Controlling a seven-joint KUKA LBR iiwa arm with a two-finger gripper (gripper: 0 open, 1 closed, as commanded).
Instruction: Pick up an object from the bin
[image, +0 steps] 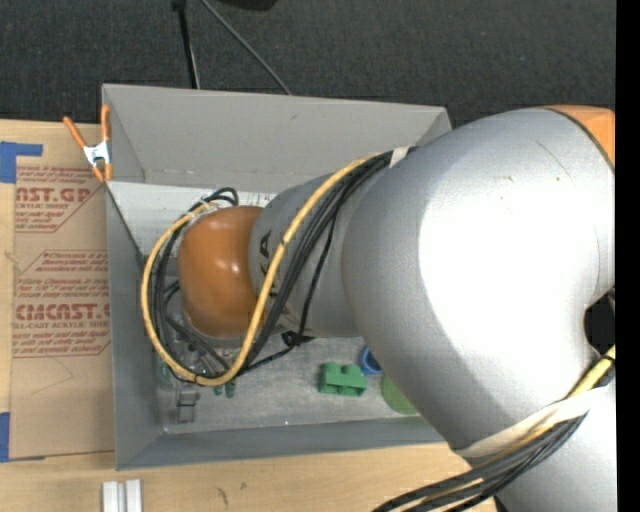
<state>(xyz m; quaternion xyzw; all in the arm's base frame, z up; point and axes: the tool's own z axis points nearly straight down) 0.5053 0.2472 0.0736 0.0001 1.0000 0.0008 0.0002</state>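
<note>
My gripper (186, 398) reaches down into the near left corner of the bin, below the orange dome on the wrist. Only dark parts of it show there, close to the bin floor. A small dark green thing (165, 374) lies right beside it, against the left wall. Whether anything is between the fingers is hidden. A green toy block (343, 379) lies on the floor to the right of the gripper, well apart from it.
A small blue thing (370, 361) and a pale green round thing (396, 394) lie by the green block, partly under the arm. The big grey arm with its cables covers the middle and right of the bin.
</note>
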